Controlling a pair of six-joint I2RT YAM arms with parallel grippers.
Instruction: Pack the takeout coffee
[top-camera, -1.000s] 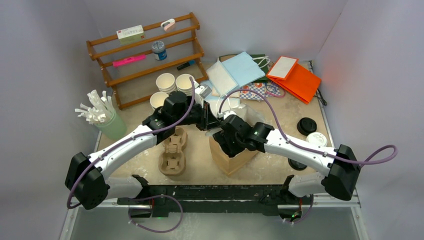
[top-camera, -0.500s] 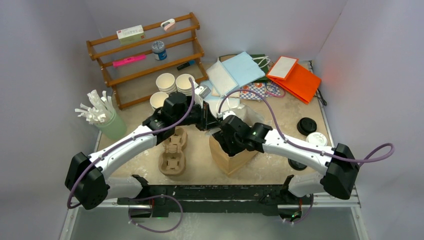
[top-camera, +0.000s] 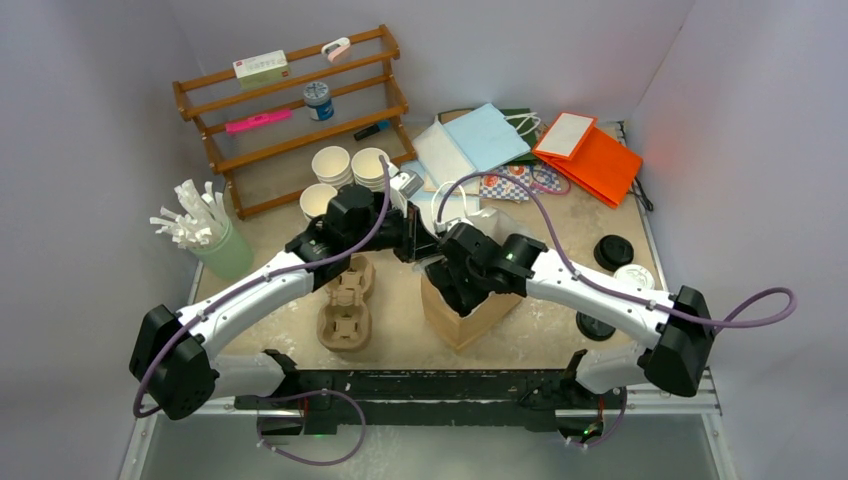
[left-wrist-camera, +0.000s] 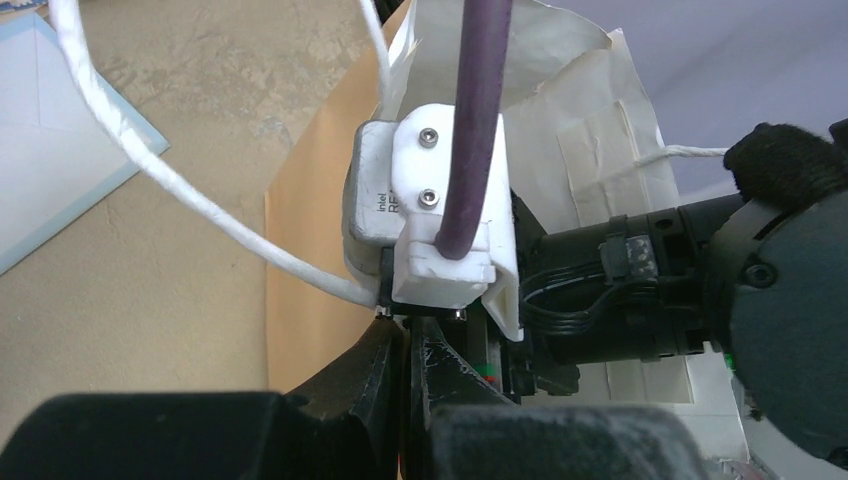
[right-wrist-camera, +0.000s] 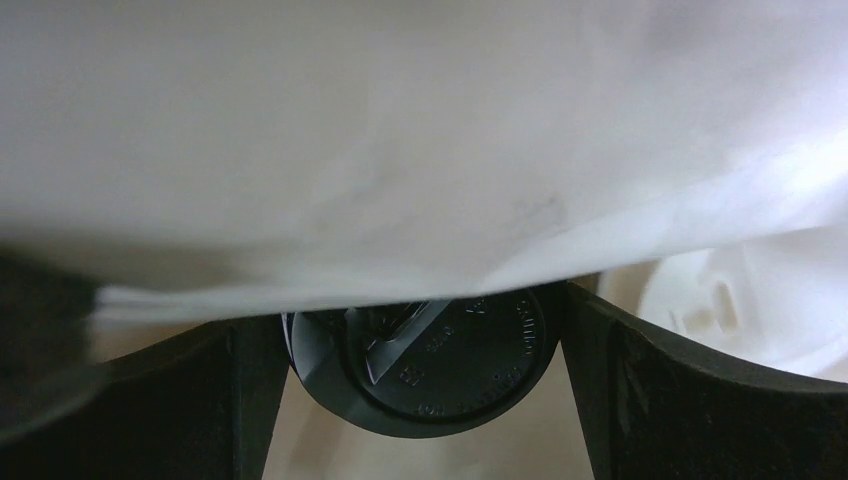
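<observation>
White bag paper blurs most of the right wrist view; of the coffee cup (right-wrist-camera: 440, 370) I see only its black lid (body hidden), inside the paper bag (top-camera: 462, 322) on the beige table (top-camera: 395, 315). My right gripper (right-wrist-camera: 425, 335) is open, with that lid between its fingers; my left gripper (left-wrist-camera: 408, 350), nearly closed, pinches the bag's rim.

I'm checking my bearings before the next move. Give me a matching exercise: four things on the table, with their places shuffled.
Things:
1. pulp tray
2. orange bag
3. green cup of white sticks
4. black lid

Places:
A. between the right gripper fingers, inside the paper bag
B. far right corner of the table
C. left edge of the table
D. just left of the paper bag

Pairs: 1-D, 2-B, 3-C, 4-A.
</observation>
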